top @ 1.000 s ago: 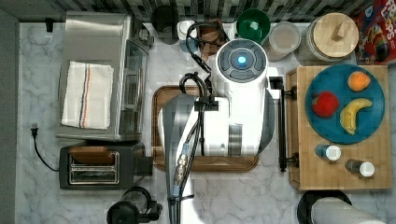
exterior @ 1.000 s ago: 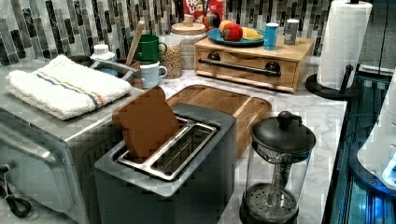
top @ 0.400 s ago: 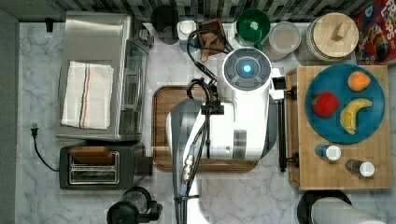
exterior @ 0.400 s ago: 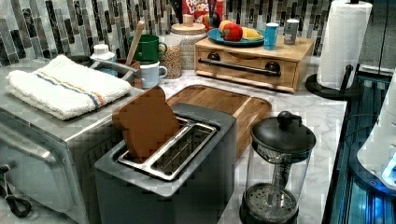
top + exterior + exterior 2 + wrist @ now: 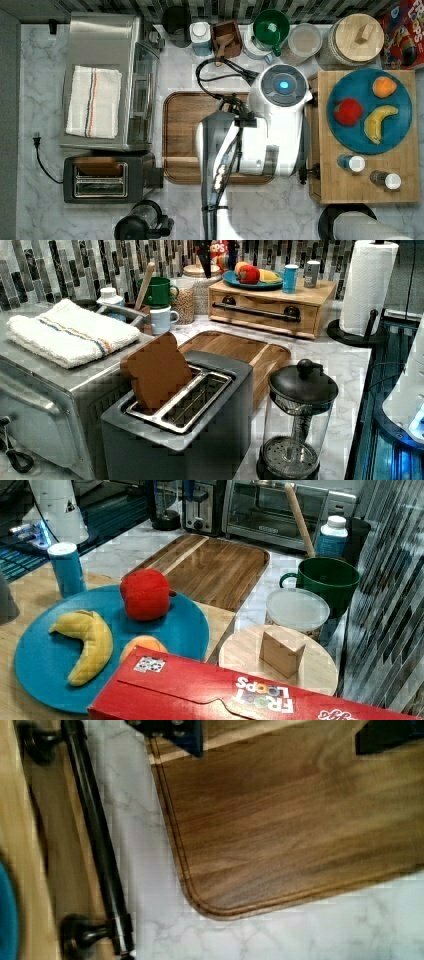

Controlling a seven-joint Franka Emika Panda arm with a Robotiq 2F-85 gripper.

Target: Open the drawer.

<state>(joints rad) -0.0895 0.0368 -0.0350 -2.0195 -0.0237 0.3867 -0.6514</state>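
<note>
The drawer point(image 5: 265, 310) is a light-wood front in a low box, shut, with a long black bar handle point(image 5: 257, 312) on two black mounts. In the top view my arm point(image 5: 280, 125) hangs over the dark wooden tray point(image 5: 182, 135), just left of the drawer box point(image 5: 365, 185), and hides most of the handle; both mounts show, one only partly. In the wrist view my gripper point(image 5: 280, 732) is open, fingertips point(image 5: 172, 732) wide apart above the tray's corner point(image 5: 300, 830). The handle bar point(image 5: 95, 835) lies beside the gripper, apart from it, across a strip of marble.
On the box stand a blue plate point(image 5: 350, 142) of fruit and two small shakers point(image 5: 352, 162). A paper towel roll point(image 5: 367, 285) stands past the drawer's end. A toaster point(image 5: 100, 177), toaster oven point(image 5: 107, 50), French press point(image 5: 297, 420), mugs and jars ring the counter.
My arm has shifted toward the top view's right and a little down, bringing the wrist closer to the drawer box. Nothing else has moved.
</note>
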